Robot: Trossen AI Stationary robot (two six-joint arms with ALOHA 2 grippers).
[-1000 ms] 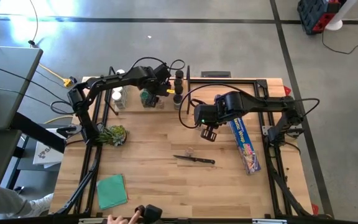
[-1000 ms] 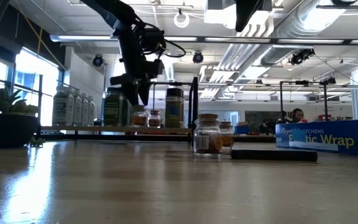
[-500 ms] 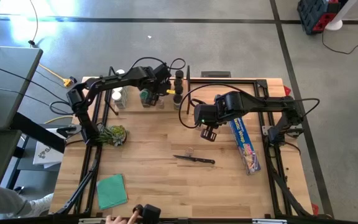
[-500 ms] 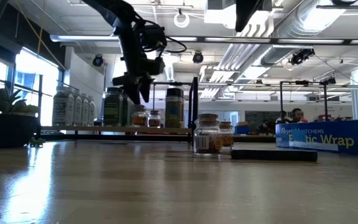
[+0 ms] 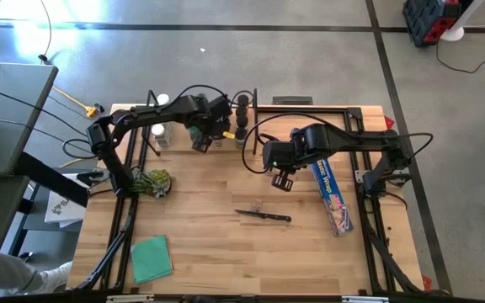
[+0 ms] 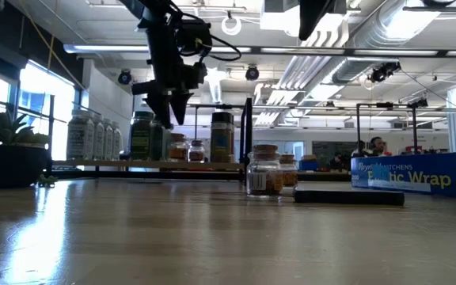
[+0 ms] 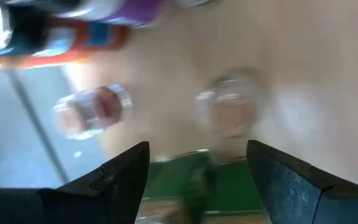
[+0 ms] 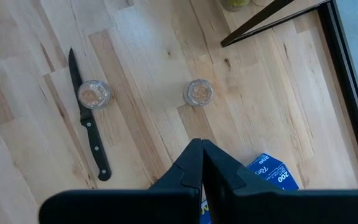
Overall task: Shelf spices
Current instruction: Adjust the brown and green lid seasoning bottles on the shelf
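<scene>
The shelf (image 6: 133, 164) runs along the table's far edge and carries a row of spice jars, white-capped ones (image 6: 93, 136) at its left and a dark jar (image 6: 222, 136) near the black rod (image 6: 248, 134). My left gripper (image 6: 167, 119) hangs open above a green-capped jar (image 6: 142, 136) on the shelf, touching nothing; in the left wrist view its fingers (image 7: 126, 180) stand wide apart. Two clear jars (image 8: 94, 93) (image 8: 198, 92) with brownish contents stand on the tabletop. My right gripper (image 8: 202, 162) hovers shut above them, mid-table (image 5: 282, 179).
A dark-handled knife (image 5: 263, 216) lies mid-table beside the loose jars. The long blue wrap box (image 5: 331, 194) lies at the right. A potted plant (image 5: 152, 182) sits at the left and a green cloth (image 5: 151, 257) near the front left corner.
My left gripper has risen from the shelf's jars and moved a little toward the table's left edge, staying open. The jars on the shelf stand as before.
</scene>
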